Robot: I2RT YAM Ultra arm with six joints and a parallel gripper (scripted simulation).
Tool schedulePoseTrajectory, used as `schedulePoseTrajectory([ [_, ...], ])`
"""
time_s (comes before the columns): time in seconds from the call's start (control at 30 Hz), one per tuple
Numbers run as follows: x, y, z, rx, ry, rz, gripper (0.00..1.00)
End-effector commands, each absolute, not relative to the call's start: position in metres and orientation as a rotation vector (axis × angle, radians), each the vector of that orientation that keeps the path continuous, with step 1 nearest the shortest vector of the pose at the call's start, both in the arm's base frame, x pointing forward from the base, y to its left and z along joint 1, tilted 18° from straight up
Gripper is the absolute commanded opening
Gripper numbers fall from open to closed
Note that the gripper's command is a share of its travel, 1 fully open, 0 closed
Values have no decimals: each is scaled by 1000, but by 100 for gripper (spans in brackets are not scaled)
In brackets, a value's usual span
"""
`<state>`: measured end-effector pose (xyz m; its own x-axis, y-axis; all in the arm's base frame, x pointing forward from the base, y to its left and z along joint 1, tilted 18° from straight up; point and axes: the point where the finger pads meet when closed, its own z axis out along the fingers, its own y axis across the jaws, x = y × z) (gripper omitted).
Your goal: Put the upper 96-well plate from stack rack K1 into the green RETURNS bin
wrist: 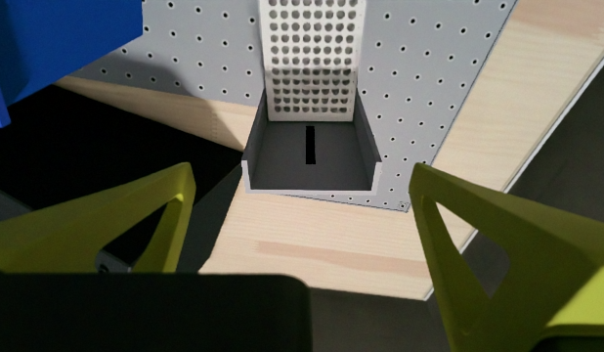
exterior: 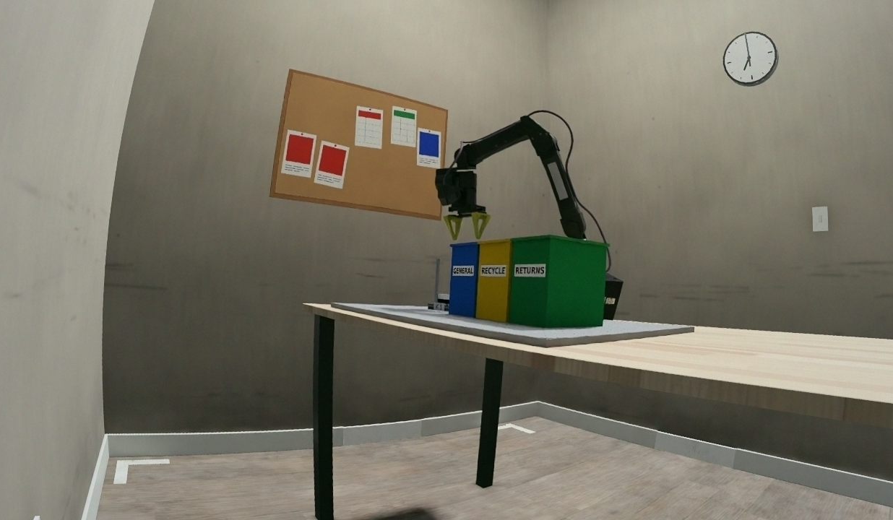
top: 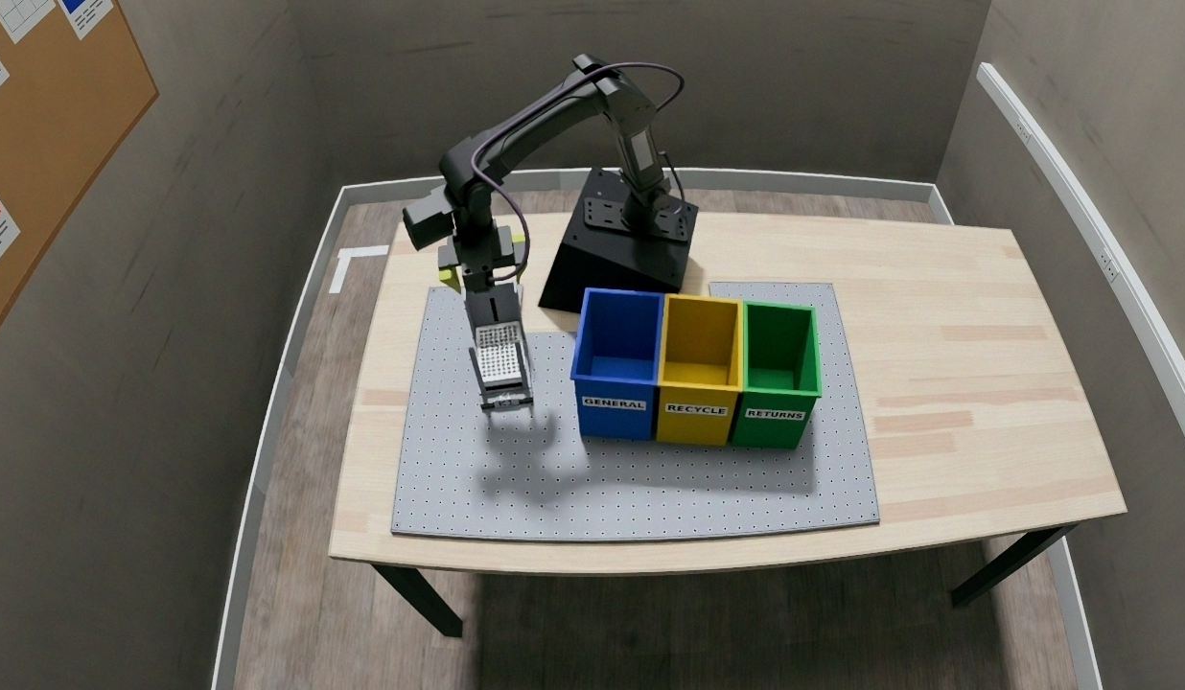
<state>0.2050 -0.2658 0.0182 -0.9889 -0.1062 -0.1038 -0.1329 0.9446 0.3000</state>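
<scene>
The rack K1 (top: 499,364) stands on the left part of the grey pegboard mat. A white 96-well plate (top: 499,353) lies on top in it; the lower plate is hidden under it. In the wrist view the plate (wrist: 312,59) shows beyond the rack's grey back wall (wrist: 311,156). My gripper (top: 483,257) hangs above the rack's back end, open and empty; its yellow-green fingers stand wide apart. From the side it (exterior: 465,226) hovers above the height of the bin rims. The green RETURNS bin (top: 778,373) stands upright, rightmost of three.
The blue GENERAL bin (top: 617,360) and the yellow RECYCLE bin (top: 699,369) stand upright, touching side by side, right of the rack. The blue bin's corner (wrist: 53,44) is close on my left in the wrist view. The arm's black base (top: 617,240) sits behind the bins.
</scene>
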Motion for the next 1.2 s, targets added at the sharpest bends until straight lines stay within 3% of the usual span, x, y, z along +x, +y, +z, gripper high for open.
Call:
schedulePoseTrajectory([
  [0.0, 210, -281, 31, -174, 2981, 403, 100],
  [1.17, 212, -252, -26, -180, 2998, 475, 100],
])
